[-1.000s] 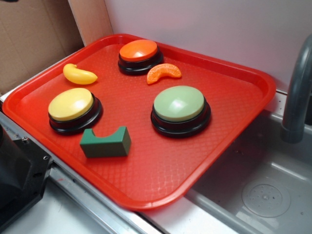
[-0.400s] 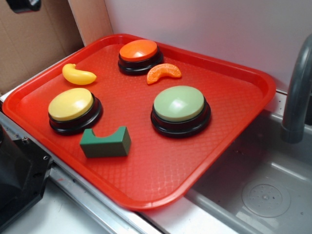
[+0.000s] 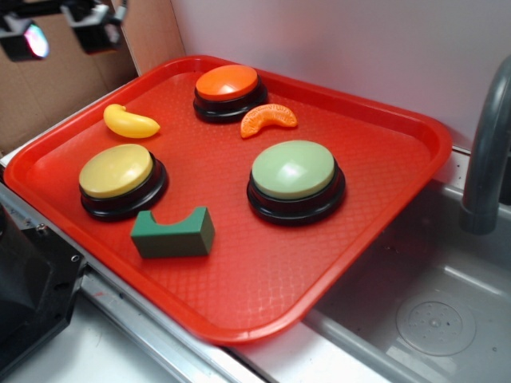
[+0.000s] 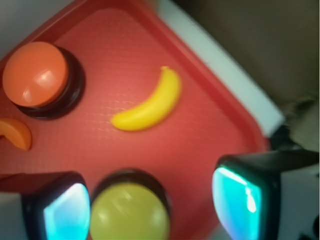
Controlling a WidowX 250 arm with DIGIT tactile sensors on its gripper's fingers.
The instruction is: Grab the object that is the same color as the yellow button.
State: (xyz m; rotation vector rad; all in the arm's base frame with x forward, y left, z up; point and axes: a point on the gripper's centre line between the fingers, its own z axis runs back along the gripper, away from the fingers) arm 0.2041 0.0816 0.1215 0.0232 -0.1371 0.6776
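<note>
- Gripper (image 3: 62, 28): high in the upper left corner of the exterior view, above the left rim of the tray and clear of everything on it; only its two dark fingertips show there.
- Gripper, wrist view (image 4: 150, 205): pointing down at the tray, its two fingers (image 4: 245, 195) spread wide with nothing between them; the yellow button lies in the gap below, the banana farther ahead.
- Tray (image 3: 383, 159): one, red, with a raised rim, carrying all the objects.
- Buttons: three round domes, each on a black base.
  - Yellow button (image 3: 116, 171): near the left front of the tray.
  - Orange button (image 3: 228, 83): at the far edge.
  - Green button (image 3: 294, 169): near the middle.
- Banana (image 3: 130, 122): one, small, glossy and yellow, lying flat on the tray near its left rim, behind the yellow button and left of the orange button, touching neither.
- Orange segment (image 3: 268, 118): one, curved, just beside the orange button's base on the right.
- Green block (image 3: 172, 233): one, dark, with a notch in its top, just in front of the yellow button.
- Sink (image 3: 431, 319): one grey basin to the right of the tray, with a grey faucet (image 3: 487, 144) rising at the right edge.
</note>
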